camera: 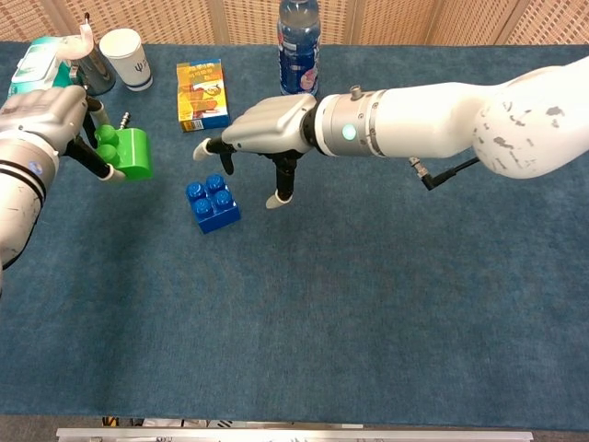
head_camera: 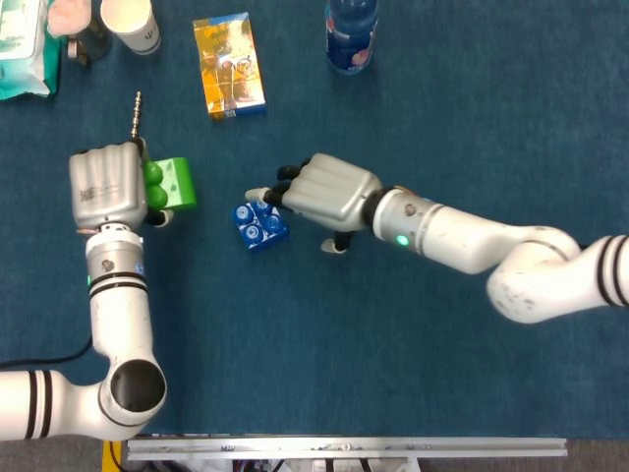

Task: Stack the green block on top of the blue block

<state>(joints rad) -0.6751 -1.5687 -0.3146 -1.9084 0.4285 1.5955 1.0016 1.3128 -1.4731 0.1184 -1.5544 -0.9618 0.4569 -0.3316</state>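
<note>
The green block [head_camera: 172, 184] [camera: 127, 154] is held off the table by my left hand [head_camera: 106, 187] [camera: 48, 115], its studs turned toward the hand. The blue block [head_camera: 259, 225] [camera: 213, 203] lies on the blue cloth a little right of it, studs up. My right hand [head_camera: 324, 192] [camera: 262, 129] hovers over the blue block's right side with fingers spread and nothing in it; its fingertips reach over the block's far edge in the head view.
At the back stand a yellow carton [head_camera: 228, 65] [camera: 202, 94], a water bottle [head_camera: 351, 34] [camera: 299, 51], a paper cup [head_camera: 130, 24] [camera: 126, 57], a wipes pack [head_camera: 22, 49] and a metal pin [head_camera: 135, 113]. My right forearm [camera: 442, 110] stretches across the table's middle.
</note>
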